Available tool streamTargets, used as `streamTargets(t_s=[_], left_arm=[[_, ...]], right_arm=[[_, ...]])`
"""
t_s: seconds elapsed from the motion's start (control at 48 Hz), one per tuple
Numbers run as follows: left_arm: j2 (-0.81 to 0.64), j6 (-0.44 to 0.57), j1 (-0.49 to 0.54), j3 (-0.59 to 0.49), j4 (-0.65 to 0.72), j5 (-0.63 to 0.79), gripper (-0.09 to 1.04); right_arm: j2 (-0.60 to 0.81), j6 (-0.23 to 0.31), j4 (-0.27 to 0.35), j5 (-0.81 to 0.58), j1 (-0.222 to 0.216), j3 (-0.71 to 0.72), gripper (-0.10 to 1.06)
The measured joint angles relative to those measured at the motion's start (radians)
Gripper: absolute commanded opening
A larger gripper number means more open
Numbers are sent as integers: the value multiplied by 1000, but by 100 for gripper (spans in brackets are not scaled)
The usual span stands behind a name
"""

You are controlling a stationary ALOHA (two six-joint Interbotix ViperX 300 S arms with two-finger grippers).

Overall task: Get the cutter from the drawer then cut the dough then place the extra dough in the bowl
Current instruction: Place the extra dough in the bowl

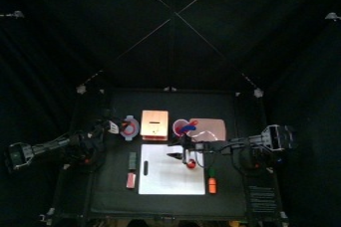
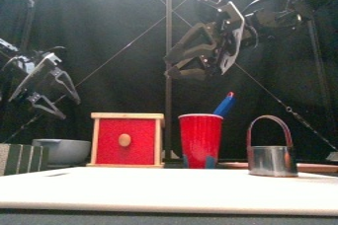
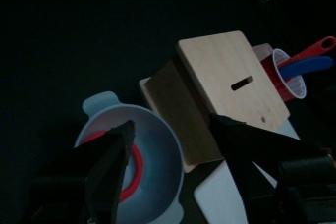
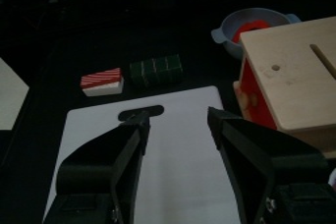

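Top view: the cutter (image 1: 209, 183), as far as I can tell, stands on the white board near its right edge, nearer the right gripper (image 1: 194, 152). Front view: it is upright, handle up, below and right of that gripper. Left wrist view: the left gripper (image 3: 178, 132) hangs released above the bowl (image 3: 164, 159), with red dough (image 3: 136, 179) inside. Right wrist view: the right fingers (image 4: 112, 159) are spread and empty over the board.

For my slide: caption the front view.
Left gripper and right gripper hang open above bowl, wooden box, red cup and metal cutter.
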Motion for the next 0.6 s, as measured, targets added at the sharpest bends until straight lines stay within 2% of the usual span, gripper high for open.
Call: streamTargets(t_s=[0.104, 0.208, 0.292, 0.396, 0.479, 0.604], left_arm=[[-3, 11, -31, -6, 74, -3, 95], [-5, 12, -156, -28, 249, -34, 95], [-5, 9, -282, -38, 419, -127, 95], [-2, 8, -417, -37, 607, -314, 95], [2, 2, -445, -15, 712, -457, 95], [2, 2, -453, 8, 739, -495, 95]], right_arm=[[0, -2, -5, -3, 0, -5, 86], [0, -14, -6, -29, -3, -12, 86], [0, -9, -6, -51, -12, -17, 86], [0, 0, 2, -63, -18, -17, 86], [0, 0, 20, -63, -18, -17, 86], [0, 0, 40, -63, -18, -9, 86]])
